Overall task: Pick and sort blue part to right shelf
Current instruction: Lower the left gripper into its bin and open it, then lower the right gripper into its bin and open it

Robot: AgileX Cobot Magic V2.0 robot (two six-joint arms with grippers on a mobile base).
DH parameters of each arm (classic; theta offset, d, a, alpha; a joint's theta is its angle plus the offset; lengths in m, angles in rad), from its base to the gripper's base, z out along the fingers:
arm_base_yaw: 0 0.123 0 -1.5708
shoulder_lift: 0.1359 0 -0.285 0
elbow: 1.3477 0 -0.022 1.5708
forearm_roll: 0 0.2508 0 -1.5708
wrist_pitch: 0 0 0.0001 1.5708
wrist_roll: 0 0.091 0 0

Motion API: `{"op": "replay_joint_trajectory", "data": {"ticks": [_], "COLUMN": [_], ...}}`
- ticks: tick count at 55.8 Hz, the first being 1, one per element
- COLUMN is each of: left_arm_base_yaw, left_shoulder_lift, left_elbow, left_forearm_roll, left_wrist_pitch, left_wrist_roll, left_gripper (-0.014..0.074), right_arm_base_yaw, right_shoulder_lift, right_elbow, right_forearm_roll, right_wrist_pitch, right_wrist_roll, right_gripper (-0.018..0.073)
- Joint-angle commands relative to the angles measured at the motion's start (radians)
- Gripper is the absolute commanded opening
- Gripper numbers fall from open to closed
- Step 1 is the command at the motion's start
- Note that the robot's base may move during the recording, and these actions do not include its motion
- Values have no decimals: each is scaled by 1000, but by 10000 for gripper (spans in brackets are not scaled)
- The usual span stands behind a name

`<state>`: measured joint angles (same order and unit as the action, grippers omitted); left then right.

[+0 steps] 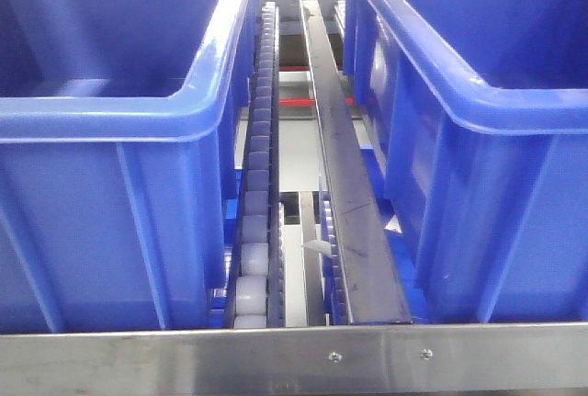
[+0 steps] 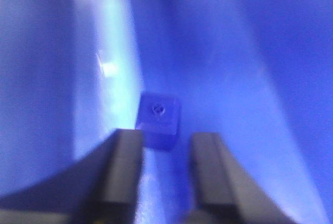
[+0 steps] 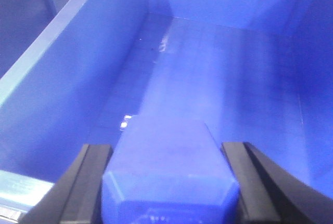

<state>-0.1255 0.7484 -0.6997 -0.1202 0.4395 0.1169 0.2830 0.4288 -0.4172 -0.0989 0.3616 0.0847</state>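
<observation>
In the left wrist view a small blue part [image 2: 158,117], a cube with a hole in its top face, lies on the floor of a blue bin [image 2: 250,78]. My left gripper [image 2: 165,135] is open, and its dark fingers [image 2: 125,172] stop just short of the cube. In the right wrist view my right gripper [image 3: 166,148] is shut on a larger blue part [image 3: 169,174], a wide block that fills the gap between the fingers. It hangs over the inside of a blue bin [image 3: 78,78]. The right shelf [image 1: 276,355] fills the front view; neither gripper shows there.
On the shelf stand a left blue bin [image 1: 110,120] and a right blue bin [image 1: 478,111]. Between them run a sloping roller track [image 1: 257,185] and a steel guide rail [image 1: 347,203]. Two screws sit in the flat front rail.
</observation>
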Motion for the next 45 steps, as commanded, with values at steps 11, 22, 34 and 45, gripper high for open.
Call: {"op": "replay_joint_trajectory", "data": {"ticks": [11, 22, 34, 45], "left_arm_base_yaw": [-6, -6, -6, -6], "left_shoulder_lift": [-249, -268, -268, -268], "left_elbow": [51, 68, 68, 68], "left_forearm_roll": [-15, -24, -29, -33], "left_wrist_pitch": [-70, -57, -59, -57], "left_wrist_roll": [1, 1, 1, 1], "left_gripper": [126, 127, 127, 126], "right_arm_base_yaw": [-2, -26, -119, -162], "right_shoulder_lift": [104, 357, 662, 942], "right_elbow": [-216, -513, -759, -880], "right_forearm_roll": [-11, -11, -11, -11], "right_wrist_pitch": [78, 290, 436, 426], "right_wrist_roll": [53, 124, 129, 88], "right_gripper": [237, 237, 237, 237]}}
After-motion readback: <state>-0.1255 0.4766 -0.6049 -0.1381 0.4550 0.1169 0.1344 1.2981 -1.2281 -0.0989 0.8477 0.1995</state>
